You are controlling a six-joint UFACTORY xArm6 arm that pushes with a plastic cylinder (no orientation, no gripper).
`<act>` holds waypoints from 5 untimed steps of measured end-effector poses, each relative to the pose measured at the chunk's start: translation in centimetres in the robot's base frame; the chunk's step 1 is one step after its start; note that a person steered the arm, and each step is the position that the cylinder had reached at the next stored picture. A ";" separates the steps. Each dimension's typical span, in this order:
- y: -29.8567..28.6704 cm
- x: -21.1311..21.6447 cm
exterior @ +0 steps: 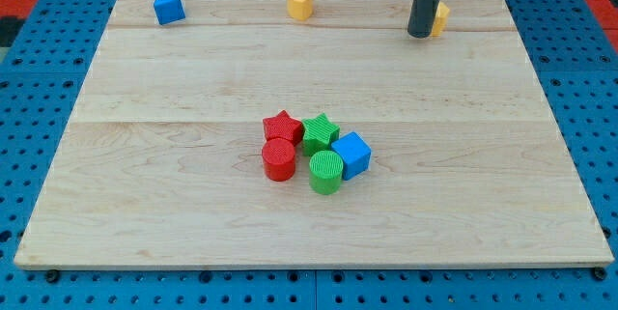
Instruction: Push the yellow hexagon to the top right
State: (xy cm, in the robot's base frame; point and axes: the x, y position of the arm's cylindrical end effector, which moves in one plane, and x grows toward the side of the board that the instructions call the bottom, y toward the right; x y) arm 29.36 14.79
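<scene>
A yellow block (440,18), likely the hexagon, sits near the view's top right of the wooden board (193,88); the rod hides most of it. My tip (420,34) rests on the board just to the left of this block, touching or nearly touching it. A second yellow block (300,4), heart-like in shape, sits at the top centre.
A blue block (168,7) sits at the top left. A cluster lies at the board's centre: red star (282,126), green star (320,131), red cylinder (278,159), green cylinder (326,172), blue cube (351,154). The board's top edge is close behind the tip.
</scene>
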 end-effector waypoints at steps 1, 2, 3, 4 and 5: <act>0.9 0.9; 1.9 -0.9; 2.1 -3.9; 2.7 -4.3; 3.4 -1.5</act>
